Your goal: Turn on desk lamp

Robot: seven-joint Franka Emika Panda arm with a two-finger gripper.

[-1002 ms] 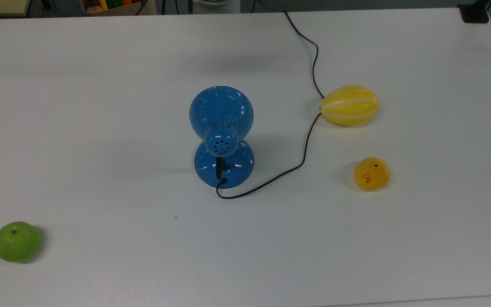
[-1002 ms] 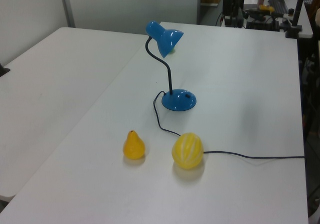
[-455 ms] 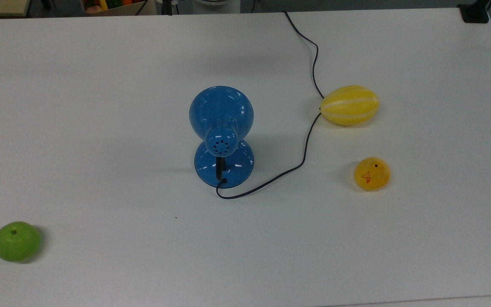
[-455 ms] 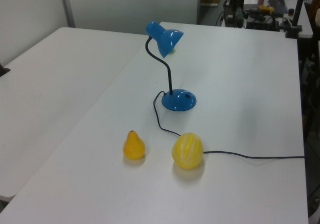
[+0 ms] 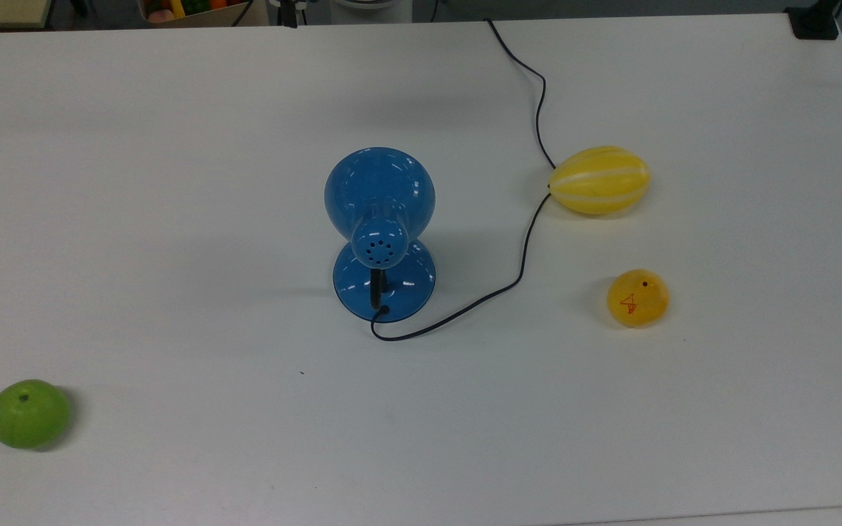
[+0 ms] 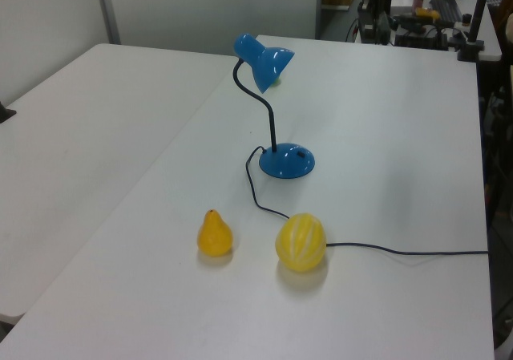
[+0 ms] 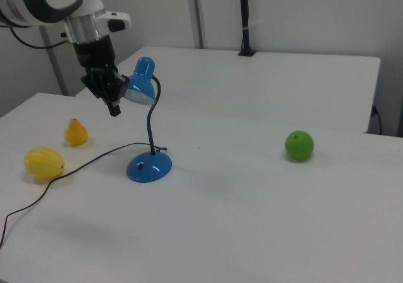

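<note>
The desk lamp stands mid-table, unlit; its glossy blue dome shade [image 5: 379,190] overhangs the round blue base [image 5: 384,288]. In the left view the shade [image 6: 264,59] sits on a curved black stem above the base [image 6: 287,161]. In the right view the shade [image 7: 141,84] faces the right view's left, and a small dark switch [image 7: 140,166] shows on the base [image 7: 149,166]. My gripper [image 7: 114,109] hangs in the air just at the right view's left of the shade, its black fingers together and holding nothing.
The thin black cord [image 5: 531,226] snakes from the base past a striped yellow melon [image 5: 599,180] to the table's far edge. A yellow pear [image 5: 637,297] lies near it. A green apple [image 5: 29,413] sits far off. A second white table [image 6: 72,127] adjoins.
The lamp and fruit have not moved. A dark part of the arm at the top view's upper edge has shifted slightly.
</note>
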